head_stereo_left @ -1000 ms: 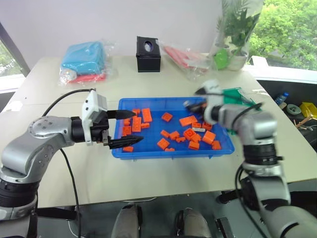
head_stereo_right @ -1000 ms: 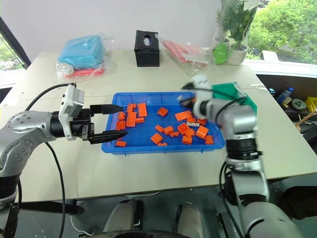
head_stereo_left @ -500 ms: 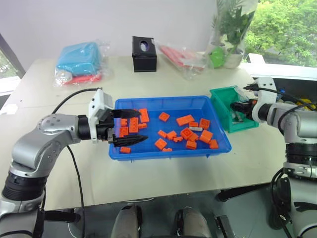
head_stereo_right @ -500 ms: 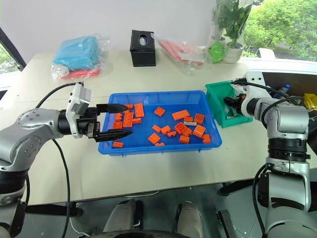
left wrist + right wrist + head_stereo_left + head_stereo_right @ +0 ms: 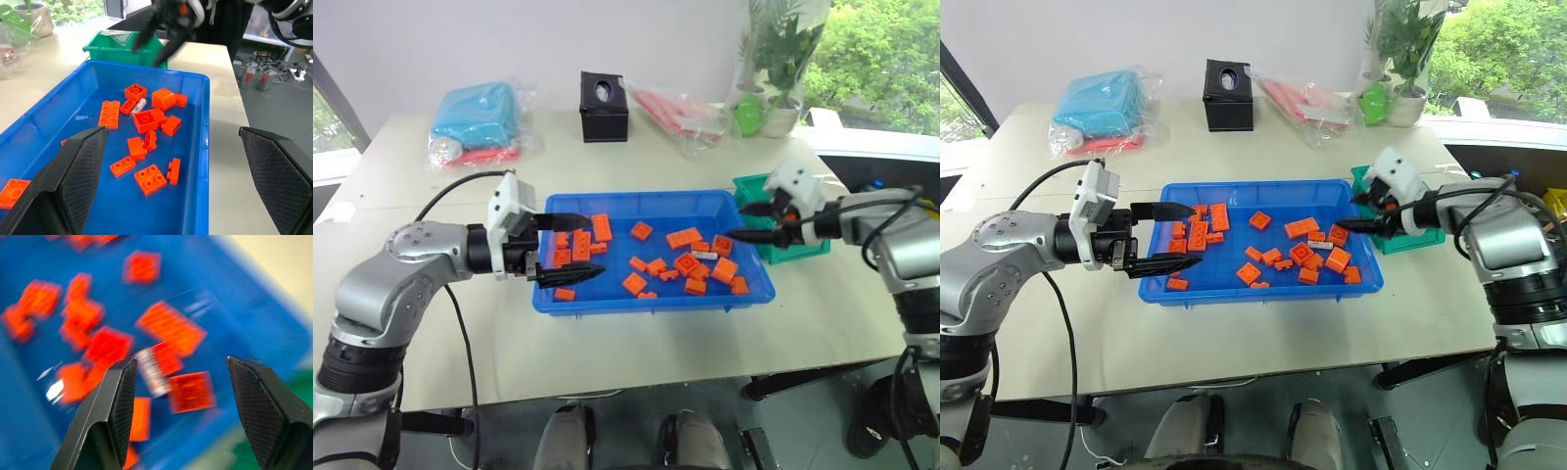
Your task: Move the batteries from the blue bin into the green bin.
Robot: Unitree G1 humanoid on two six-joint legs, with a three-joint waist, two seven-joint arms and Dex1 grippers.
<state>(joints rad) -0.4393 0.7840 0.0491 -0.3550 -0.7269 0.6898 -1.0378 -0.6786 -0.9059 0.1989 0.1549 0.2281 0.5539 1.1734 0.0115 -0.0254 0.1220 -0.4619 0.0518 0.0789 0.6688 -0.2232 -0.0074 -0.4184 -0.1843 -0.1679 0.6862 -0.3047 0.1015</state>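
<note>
The blue bin [image 5: 646,197] lies mid-table, strewn with orange blocks. One silvery battery [image 5: 705,256] rests among the blocks near its right end, also seen as the battery [image 5: 138,105] and blurred as the battery [image 5: 151,372]. The green bin [image 5: 800,248] stands just past the tray's right end. My right gripper [image 5: 739,222] hovers open over that end, pointing down toward the blocks with nothing between its fingers. My left gripper [image 5: 576,247] hangs open and empty over the tray's left end, pointing right.
At the back of the table stand a black box [image 5: 605,106], a light-blue bagged bundle [image 5: 475,116], a bag of red items [image 5: 675,108] and a potted plant [image 5: 769,93]. The table's front edge runs close below the tray.
My right gripper swung from above the tray to the green bin, opened there, and has come back over the tray's right end. The left gripper has stayed put.
</note>
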